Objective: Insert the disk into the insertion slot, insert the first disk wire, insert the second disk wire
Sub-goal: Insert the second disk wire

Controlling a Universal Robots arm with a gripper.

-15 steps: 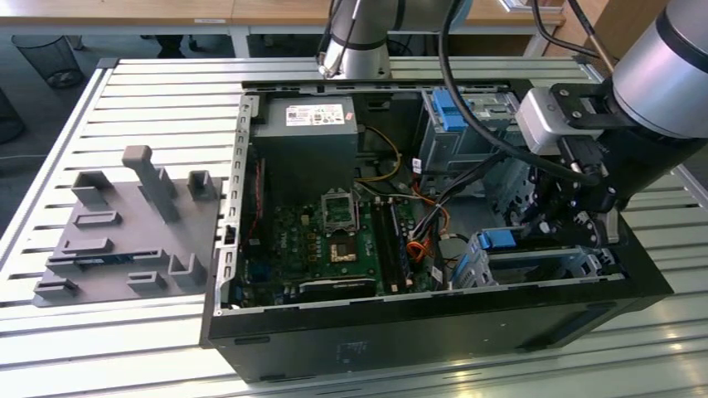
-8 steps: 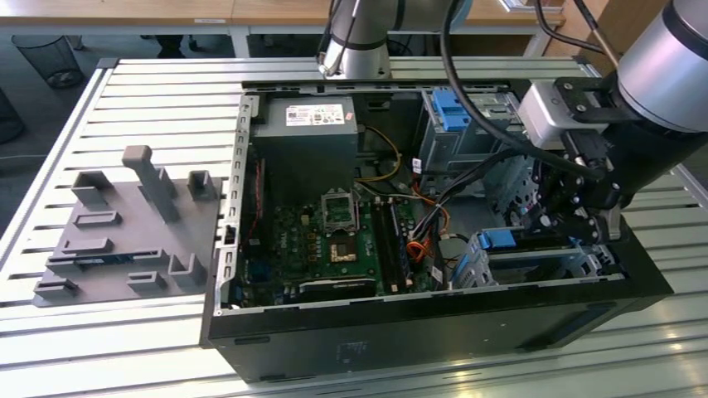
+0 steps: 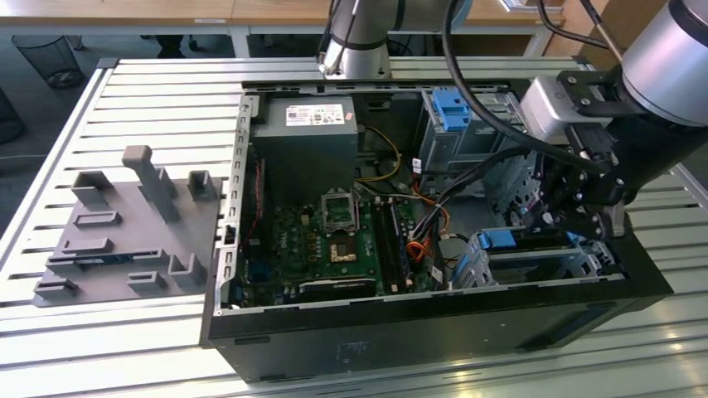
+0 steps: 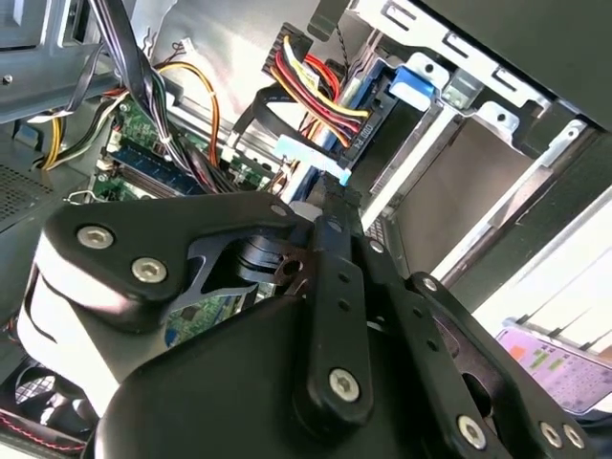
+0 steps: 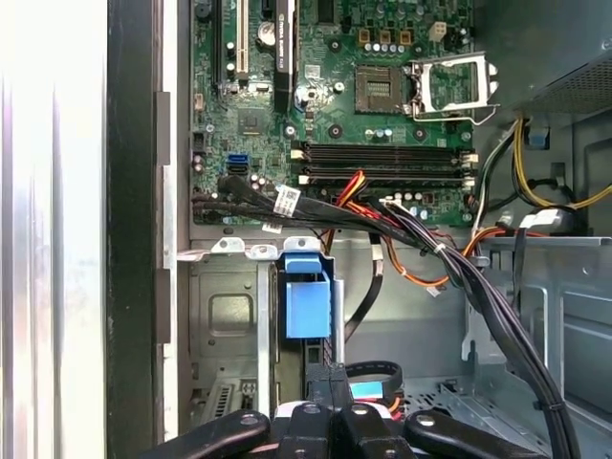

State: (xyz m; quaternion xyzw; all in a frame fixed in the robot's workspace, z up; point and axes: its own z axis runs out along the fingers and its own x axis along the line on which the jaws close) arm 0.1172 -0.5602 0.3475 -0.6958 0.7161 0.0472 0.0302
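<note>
The gripper [image 3: 575,217] hangs at the right of the exterior view, low inside the open computer case [image 3: 443,319], its fingers drawn together; whether they pinch a connector, I cannot tell. Just beneath it sits the disk [image 3: 529,240], blue carrier showing, lodged in the insertion slot [image 3: 520,264] at lower right. The disk's long axis runs across the frame, left to right. Farther back, upper right, stands the taller cage with its blue latch [image 3: 453,106].

Blue-framed disk [image 3: 529,240] seated in low grey insertion slot [image 3: 539,267].
</note>
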